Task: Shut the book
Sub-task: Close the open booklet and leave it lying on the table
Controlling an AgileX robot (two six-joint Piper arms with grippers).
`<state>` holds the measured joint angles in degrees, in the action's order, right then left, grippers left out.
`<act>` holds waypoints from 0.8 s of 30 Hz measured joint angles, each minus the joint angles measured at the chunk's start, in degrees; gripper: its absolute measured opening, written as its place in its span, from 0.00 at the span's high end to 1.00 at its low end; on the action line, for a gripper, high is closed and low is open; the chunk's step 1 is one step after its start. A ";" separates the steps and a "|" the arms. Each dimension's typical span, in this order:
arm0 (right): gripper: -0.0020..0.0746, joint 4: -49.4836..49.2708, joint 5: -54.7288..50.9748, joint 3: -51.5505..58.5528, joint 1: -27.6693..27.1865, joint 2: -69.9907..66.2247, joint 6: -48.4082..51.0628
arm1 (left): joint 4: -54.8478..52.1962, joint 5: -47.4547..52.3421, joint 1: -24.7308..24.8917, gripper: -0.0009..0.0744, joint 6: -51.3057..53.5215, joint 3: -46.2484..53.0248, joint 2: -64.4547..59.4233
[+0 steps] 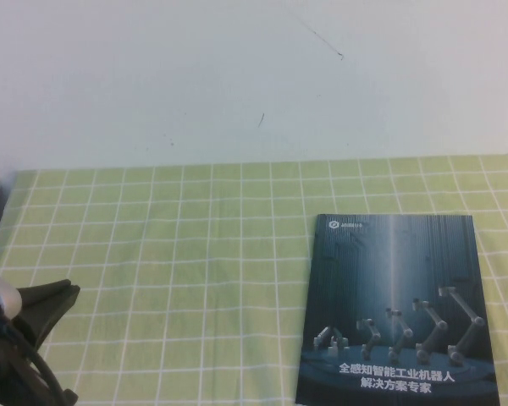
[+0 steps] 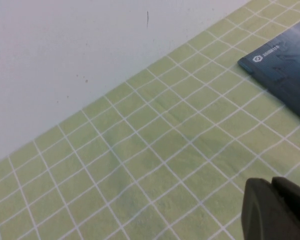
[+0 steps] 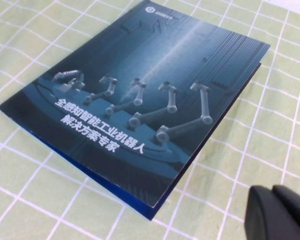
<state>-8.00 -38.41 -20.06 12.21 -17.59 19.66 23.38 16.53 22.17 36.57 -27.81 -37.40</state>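
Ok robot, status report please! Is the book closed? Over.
Left gripper shut, parked low left. Right gripper shut, near book. Book closed, flat on checked cloth. Nothing in the way.

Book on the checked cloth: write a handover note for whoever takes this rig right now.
Left pincer: low at the near left of the green checked cloth, far from the book.
Right pincer: over the cloth beside the book, not touching it.
Book: closed, cover up, flat on the cloth, right of centre.
Done: book shut.
Left: nothing visible; perhaps just park the arms.
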 joint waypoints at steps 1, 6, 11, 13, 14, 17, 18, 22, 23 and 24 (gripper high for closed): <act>0.98 0.00 0.00 0.00 0.00 0.00 0.00 | 0.11 0.10 0.00 0.99 -0.11 0.00 0.00; 0.98 0.00 0.00 0.00 0.00 0.00 0.00 | 0.45 0.10 0.00 0.99 -0.11 0.00 0.00; 0.98 0.00 0.00 0.00 0.00 0.00 0.00 | -0.21 -0.89 -1.09 0.99 -0.11 1.05 3.02; 0.98 -0.11 0.00 0.00 0.00 0.00 0.00 | -0.75 -1.87 -2.95 0.99 -0.11 2.58 7.35; 0.98 -0.11 0.00 0.00 0.00 0.00 0.00 | -0.99 -2.17 -4.08 0.99 -0.11 3.72 9.96; 0.98 -0.11 0.00 0.00 0.00 0.00 0.00 | -0.99 -2.76 -7.05 0.99 -0.11 8.19 18.05; 0.98 -0.11 0.00 0.00 0.00 0.00 0.00 | -0.99 -2.90 -8.14 0.99 -0.11 9.93 20.83; 0.98 -0.21 0.00 0.00 0.00 0.00 0.00 | 0.44 -2.98 -12.17 0.99 -0.35 17.73 28.63; 0.98 -0.21 0.00 0.00 0.00 0.00 0.00 | 0.85 -3.03 -13.12 0.99 -0.54 20.02 30.44; 0.98 -0.21 0.00 0.00 0.00 0.00 0.00 | 1.23 -3.03 -13.90 0.99 -0.67 22.26 32.18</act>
<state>-8.22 -38.41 -20.06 12.21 -17.59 19.66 24.61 13.50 8.28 35.90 -5.55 -5.23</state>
